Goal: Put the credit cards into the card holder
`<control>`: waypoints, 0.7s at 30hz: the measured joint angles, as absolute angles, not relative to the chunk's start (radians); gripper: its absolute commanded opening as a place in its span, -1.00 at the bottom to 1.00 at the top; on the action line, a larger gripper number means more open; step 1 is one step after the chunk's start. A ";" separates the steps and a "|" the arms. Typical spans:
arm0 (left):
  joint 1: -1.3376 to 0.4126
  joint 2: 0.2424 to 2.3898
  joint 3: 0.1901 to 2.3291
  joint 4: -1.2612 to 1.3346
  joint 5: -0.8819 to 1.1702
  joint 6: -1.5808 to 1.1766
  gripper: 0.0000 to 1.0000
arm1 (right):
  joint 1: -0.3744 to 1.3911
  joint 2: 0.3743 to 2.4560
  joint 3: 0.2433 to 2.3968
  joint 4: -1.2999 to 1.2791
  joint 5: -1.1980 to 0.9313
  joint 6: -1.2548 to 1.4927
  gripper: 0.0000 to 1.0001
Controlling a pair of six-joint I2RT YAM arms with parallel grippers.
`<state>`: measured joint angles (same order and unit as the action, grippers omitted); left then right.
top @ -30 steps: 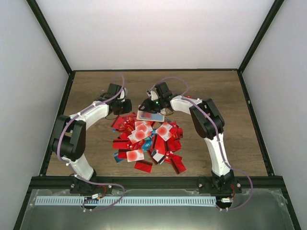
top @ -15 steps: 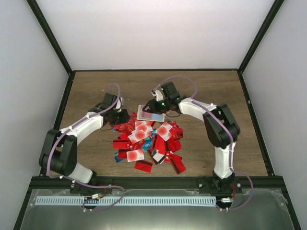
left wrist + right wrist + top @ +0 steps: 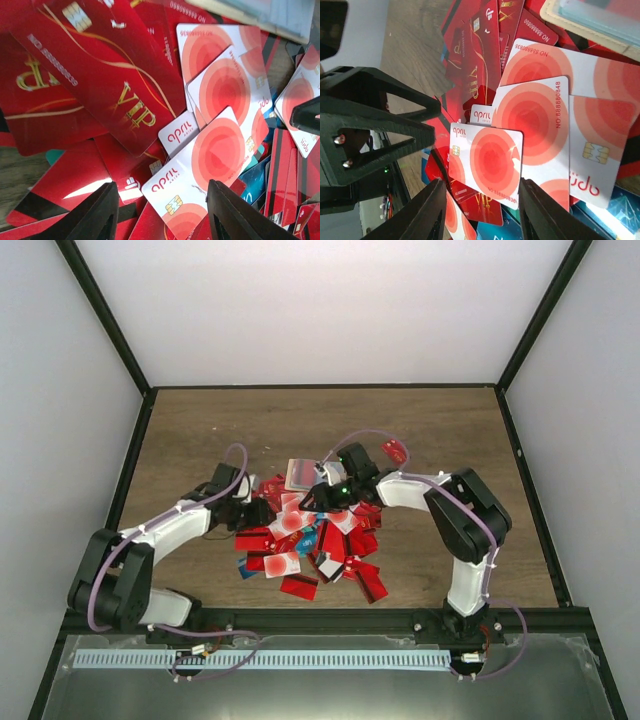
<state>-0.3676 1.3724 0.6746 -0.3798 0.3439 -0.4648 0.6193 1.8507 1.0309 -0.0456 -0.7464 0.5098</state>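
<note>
Top external: card holder (image 3: 300, 475) at far edge of credit cards (image 3: 305, 540).

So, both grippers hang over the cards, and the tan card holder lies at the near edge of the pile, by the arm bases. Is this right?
Not quite: the card holder lies at the far edge of the pile, not the near one. The top external view shows it.

centre: heap of overlapping red and white plastic cards (image 3: 300, 550), no bare gap
over heap: left fingers (image 3: 95, 215), right fingers (image 3: 427, 215) close together, tight
far side: brown wooden bench (image 3: 200, 430) bare, free passage
</note>
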 measured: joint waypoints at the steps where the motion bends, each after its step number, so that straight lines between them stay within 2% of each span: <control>1: -0.368 1.378 0.662 -0.366 0.356 -0.468 0.04 | 0.620 1.858 1.031 -0.033 -0.756 0.510 -0.17; 15: -0.368 1.455 0.624 -0.241 0.436 -0.492 0.02 | 0.625 1.944 1.028 0.020 -0.788 0.509 -0.18; 21: -0.368 1.464 0.617 -0.211 0.459 -0.501 -0.15 | 0.625 1.959 1.018 0.046 -0.796 0.506 -0.19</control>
